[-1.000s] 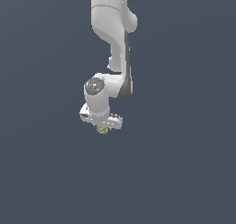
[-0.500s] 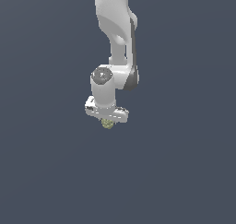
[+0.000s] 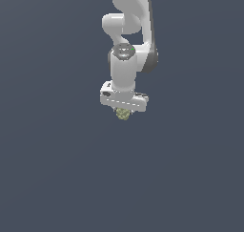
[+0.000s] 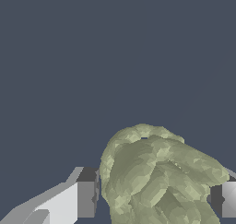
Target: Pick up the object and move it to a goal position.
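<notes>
The object (image 3: pixel 124 114), a small lumpy olive-green and tan clump, hangs just under the white gripper (image 3: pixel 124 112) of the arm in the exterior view. In the wrist view the object (image 4: pixel 156 177) fills the space between the two fingers (image 4: pixel 83 200), which press on it from both sides. The gripper is shut on the object and holds it in the air above the dark grey floor (image 3: pixel 57 178). The fingertips are hidden behind the gripper body in the exterior view.
The white arm (image 3: pixel 131 30) reaches down from the top of the exterior view. Plain dark grey ground lies all around. No goal marker shows.
The arm has swung toward the exterior view's right and risen a little, carrying the object with it. The wrist has turned.
</notes>
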Controlling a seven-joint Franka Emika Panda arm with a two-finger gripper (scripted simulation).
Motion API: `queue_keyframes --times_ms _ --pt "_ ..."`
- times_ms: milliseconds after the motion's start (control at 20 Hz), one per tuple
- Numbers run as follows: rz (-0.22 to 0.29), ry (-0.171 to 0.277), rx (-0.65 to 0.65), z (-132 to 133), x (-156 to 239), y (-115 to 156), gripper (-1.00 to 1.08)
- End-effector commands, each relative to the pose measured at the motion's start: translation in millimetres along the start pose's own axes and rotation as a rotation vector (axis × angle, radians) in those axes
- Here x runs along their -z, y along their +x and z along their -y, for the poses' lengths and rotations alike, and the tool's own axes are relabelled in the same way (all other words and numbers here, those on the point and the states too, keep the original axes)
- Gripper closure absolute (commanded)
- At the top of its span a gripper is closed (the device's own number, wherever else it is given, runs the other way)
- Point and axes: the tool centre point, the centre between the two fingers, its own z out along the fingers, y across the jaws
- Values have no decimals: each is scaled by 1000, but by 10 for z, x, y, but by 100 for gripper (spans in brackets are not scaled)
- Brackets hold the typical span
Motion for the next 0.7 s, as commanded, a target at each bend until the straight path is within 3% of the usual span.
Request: queue_keyframes --times_ms 0,650 --pt "0 -1 0 142 205 -143 108" --pt "-1 -4 0 929 1341 -888 108"
